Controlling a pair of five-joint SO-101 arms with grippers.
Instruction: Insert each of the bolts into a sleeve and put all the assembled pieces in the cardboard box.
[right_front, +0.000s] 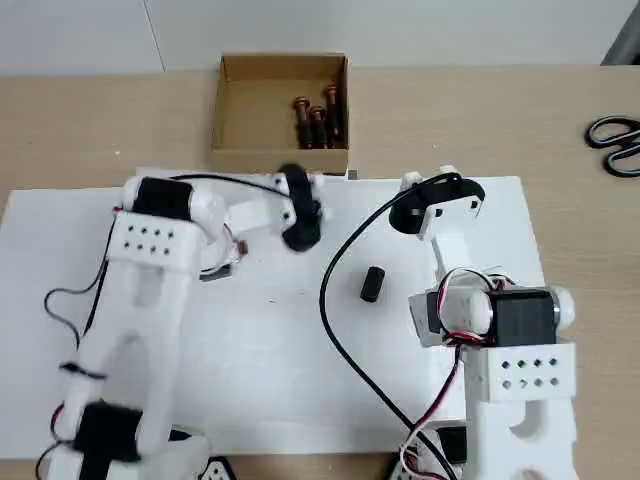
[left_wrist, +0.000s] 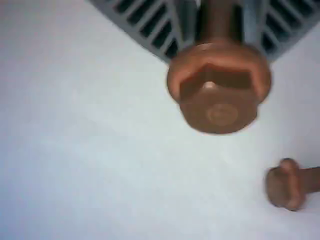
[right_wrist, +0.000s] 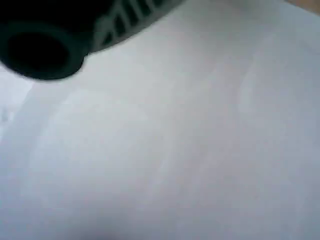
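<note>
Left fingers (left_wrist: 145, 22) clamp a copper-coloured bolt (left_wrist: 218, 90), hexagonal flanged head outward. Right fingers (right_wrist: 135, 20) grip a black hollow sleeve (right_wrist: 37, 52), open end showing.

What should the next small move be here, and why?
Probably bring the bolt in the left hand to the open end of the sleeve in the right hand and line them up: each hand grips its piece, and the hands are apart over the white mat.
</note>
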